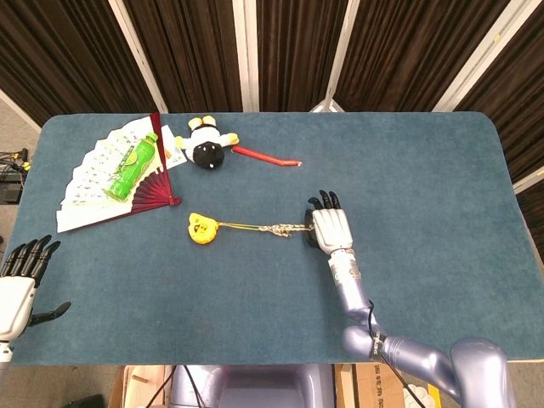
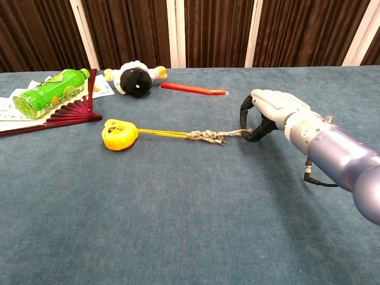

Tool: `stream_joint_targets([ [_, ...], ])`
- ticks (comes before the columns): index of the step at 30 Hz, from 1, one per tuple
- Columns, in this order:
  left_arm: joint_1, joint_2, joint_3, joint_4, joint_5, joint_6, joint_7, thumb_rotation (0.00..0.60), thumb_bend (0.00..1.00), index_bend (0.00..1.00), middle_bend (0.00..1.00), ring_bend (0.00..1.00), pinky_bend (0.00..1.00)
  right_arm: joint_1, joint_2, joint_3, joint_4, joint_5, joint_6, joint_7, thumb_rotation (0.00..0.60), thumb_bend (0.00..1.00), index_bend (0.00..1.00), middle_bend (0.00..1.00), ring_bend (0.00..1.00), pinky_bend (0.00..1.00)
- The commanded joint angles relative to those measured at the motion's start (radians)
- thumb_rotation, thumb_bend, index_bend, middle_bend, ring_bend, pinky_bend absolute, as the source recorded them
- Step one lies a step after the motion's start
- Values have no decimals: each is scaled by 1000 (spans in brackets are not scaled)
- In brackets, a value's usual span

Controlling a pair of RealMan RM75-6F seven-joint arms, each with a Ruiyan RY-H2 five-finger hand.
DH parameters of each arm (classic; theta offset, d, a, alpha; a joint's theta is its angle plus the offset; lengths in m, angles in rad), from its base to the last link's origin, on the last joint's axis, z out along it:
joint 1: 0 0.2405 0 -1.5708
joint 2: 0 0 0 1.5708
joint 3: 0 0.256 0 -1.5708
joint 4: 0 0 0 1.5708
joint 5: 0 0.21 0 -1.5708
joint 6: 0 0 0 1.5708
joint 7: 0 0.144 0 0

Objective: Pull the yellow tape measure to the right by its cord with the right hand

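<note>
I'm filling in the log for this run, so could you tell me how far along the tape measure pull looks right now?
Done: the right hand has reached the cord, and its fingers curl around the knotted end, apparently gripping it. In hand: the cord runs nearly straight to the yellow tape measure. Left: the actual pull, since the tape measure lies left of centre near the folding fan. The left hand hovers open over the table's left side.

You face dark brown pleated curtain (image 1: 76, 51) hung wall to wall behind the work area, crossed by white slanted frame bars (image 1: 136, 42). Wide table covered in blue-teal felt cloth (image 1: 425, 170) fills your view. Grey floor strip (image 1: 15, 127) shows at far left. Light even, shadows soft.
</note>
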Motion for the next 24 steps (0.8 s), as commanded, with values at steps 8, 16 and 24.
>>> stream_joint_targets([
  [8,0,1,0,-1,-3,-3,-5,600,0,0,0,0,0,1,2,2,-7,-3,8,2,600,458,653,250,23,21],
  [16,-1,2,1,0,0,-2,-5,600,0,0,0,0,0,-10,36,-5,-54,-23,25,-1,600,466,673,261,26,21],
  [24,0,0,3,0,7,2,3,600,0,0,0,0,0,-44,107,-20,-144,-34,48,-6,600,481,677,262,30,24],
])
